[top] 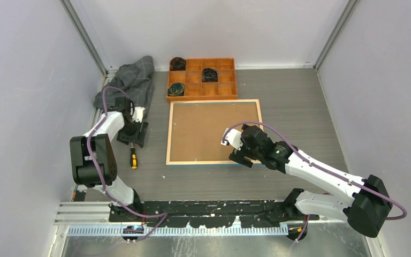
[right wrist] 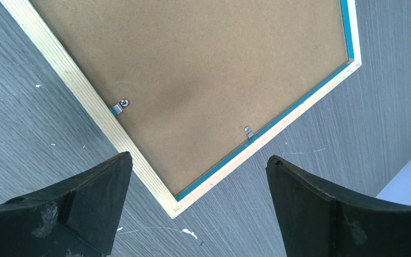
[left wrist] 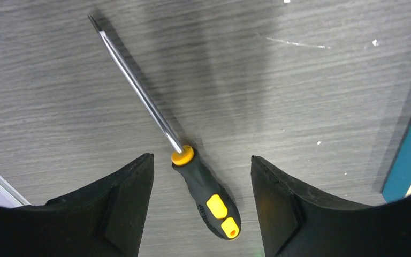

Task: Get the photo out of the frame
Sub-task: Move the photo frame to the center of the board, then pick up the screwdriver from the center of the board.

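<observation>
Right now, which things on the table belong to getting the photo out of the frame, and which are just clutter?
Job:
- face-down blue frame with light wood rim
- brown backing board
- small metal clips
- yellow-and-black screwdriver, probably for the clips
- photo, not visible

Clutter:
- orange compartment tray holding black round parts
- crumpled grey cloth
</observation>
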{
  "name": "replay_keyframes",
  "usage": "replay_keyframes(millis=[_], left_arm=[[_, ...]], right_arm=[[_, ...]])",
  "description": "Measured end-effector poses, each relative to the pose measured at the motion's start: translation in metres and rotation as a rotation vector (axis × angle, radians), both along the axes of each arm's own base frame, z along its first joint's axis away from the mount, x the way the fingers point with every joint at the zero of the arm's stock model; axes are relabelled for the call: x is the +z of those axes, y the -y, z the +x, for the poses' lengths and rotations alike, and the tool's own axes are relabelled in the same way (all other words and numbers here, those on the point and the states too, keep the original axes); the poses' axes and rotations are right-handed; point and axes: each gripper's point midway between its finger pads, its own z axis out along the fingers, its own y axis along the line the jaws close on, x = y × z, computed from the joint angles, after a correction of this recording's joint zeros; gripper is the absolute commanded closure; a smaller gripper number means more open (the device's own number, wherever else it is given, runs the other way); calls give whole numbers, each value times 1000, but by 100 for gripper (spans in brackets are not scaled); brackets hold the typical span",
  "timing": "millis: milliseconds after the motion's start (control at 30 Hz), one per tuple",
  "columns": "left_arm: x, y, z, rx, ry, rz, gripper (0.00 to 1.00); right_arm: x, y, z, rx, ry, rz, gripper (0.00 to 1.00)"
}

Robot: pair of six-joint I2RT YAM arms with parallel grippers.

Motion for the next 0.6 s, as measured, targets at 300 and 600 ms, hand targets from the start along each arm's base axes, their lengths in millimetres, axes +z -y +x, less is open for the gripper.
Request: replay_keyframes(millis=[300, 600], left_arm=[[2, 2, -19, -20, -62, -9, 32], [0, 3, -30, -23, -113, -12, 35]], right_arm=[[1, -1, 1, 1, 7, 3, 0], [1, -1, 2, 4, 10, 2, 0]])
